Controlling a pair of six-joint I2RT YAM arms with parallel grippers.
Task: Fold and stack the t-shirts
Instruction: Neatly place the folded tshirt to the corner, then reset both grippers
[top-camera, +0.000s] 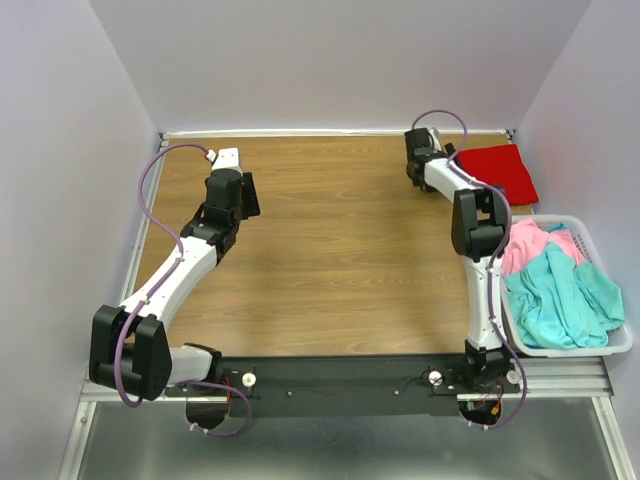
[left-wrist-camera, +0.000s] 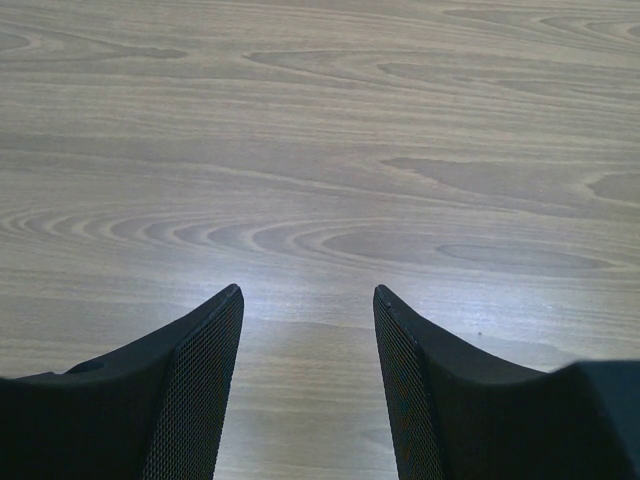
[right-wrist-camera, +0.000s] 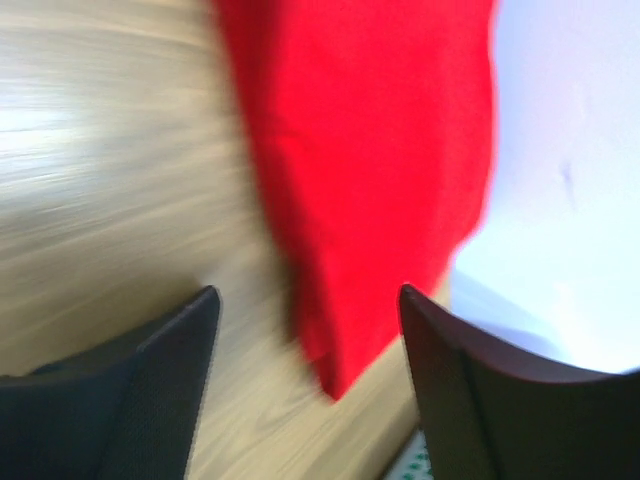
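A bright red t-shirt (top-camera: 497, 168) lies folded flat at the table's back right corner. It fills the upper middle of the blurred right wrist view (right-wrist-camera: 370, 150). My right gripper (top-camera: 418, 150) is open and empty just left of the shirt, with its jaws (right-wrist-camera: 308, 292) held above the shirt's near corner. A pink t-shirt (top-camera: 530, 245) and a teal t-shirt (top-camera: 565, 295) lie crumpled in the basket. My left gripper (top-camera: 249, 195) is open and empty over bare wood at the back left (left-wrist-camera: 308, 290).
A white plastic laundry basket (top-camera: 570, 350) stands at the table's right edge, beside the right arm. Grey walls close off the left, back and right sides. The wooden tabletop (top-camera: 340, 250) lies between the two arms.
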